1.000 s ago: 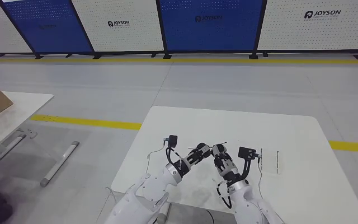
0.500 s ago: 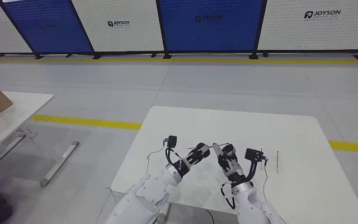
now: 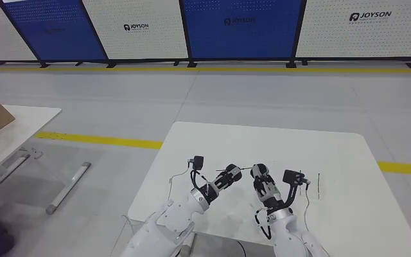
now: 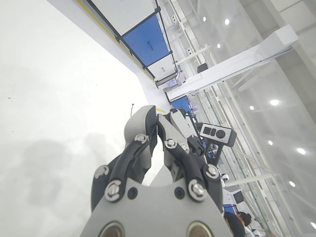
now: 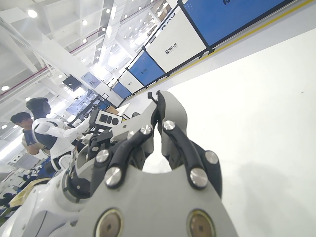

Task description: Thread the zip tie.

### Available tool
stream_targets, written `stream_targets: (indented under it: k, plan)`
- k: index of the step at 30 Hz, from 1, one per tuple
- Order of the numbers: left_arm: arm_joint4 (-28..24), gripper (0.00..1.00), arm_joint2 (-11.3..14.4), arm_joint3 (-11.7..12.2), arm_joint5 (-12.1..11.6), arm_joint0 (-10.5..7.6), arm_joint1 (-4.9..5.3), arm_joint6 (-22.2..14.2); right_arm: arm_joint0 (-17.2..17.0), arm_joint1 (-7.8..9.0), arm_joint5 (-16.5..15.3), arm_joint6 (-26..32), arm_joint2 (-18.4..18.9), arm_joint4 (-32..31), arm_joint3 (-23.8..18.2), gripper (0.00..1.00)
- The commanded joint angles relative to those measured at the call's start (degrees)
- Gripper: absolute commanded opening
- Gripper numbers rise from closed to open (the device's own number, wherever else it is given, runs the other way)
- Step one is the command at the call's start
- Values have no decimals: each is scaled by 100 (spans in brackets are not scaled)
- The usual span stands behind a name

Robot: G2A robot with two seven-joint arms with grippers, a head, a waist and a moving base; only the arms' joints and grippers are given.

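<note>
over the near part of the table (image 3: pixel 212 138), the left gripper (image 3: pixel 232 172) and right gripper (image 3: pixel 259 172) sit tip to tip, just apart. the tie (image 3: pixel 244 169) runs as a thin dark line between them, raised off the surface. that facing pose suits threading: each arm likely keeps one part of the tie so tail and head can be lined up in the air, where the table cannot nudge it aside. a spare tie (image 3: pixel 319 183) lies flat on the right arm's outer side, well apart, probably parked out of the way.

the top view gives the layout: the tie is roughly straight, with one end poking past the left gripper on its outer side. the jaws are too small there to judge, and the wrist views supply that. in the right wrist view the jaws are pressed together and a short black nub of the tie (image 5: pixel 150 95) sticks out past the tips, so this gripper is pinching it. whether that nub is the head i cannot tell. in the left wrist view the jaws are likewise pressed together, with only a dark sliver between the pads (image 4: pixel 151 120). the tie is hard to pick out there, so i judge it pinched from the line meeting that gripper in the top view. no loop is formed, so threading looks not yet done.
</note>
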Motion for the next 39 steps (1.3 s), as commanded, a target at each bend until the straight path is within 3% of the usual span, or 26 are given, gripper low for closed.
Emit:
stream_targets:
  k: [1,24,32,33,35,38,39]
  plan:
    - [2,0,3,-8,-3,-5,-1,5,2,3,-15,33,-5,-33,5,0]
    - [-10,0,-12,-153,-69,97,28,-158,42,18,-205,328,8,208,16,0]
    - [92,0,-58,-172,-38,159,41,-32,-2,30,-205,335,56,266,-59,0]
    - [121,26,-58,-164,-20,164,42,-14,-5,31,-205,328,55,262,-62,0]
    - [159,38,-49,-161,5,171,42,10,-12,32,-203,315,49,251,-63,0]
    - [139,45,-41,-156,4,171,41,19,-19,32,-175,274,33,195,-57,0]
    - [132,54,-37,-156,3,169,40,19,-19,32,-160,264,29,183,-50,0]
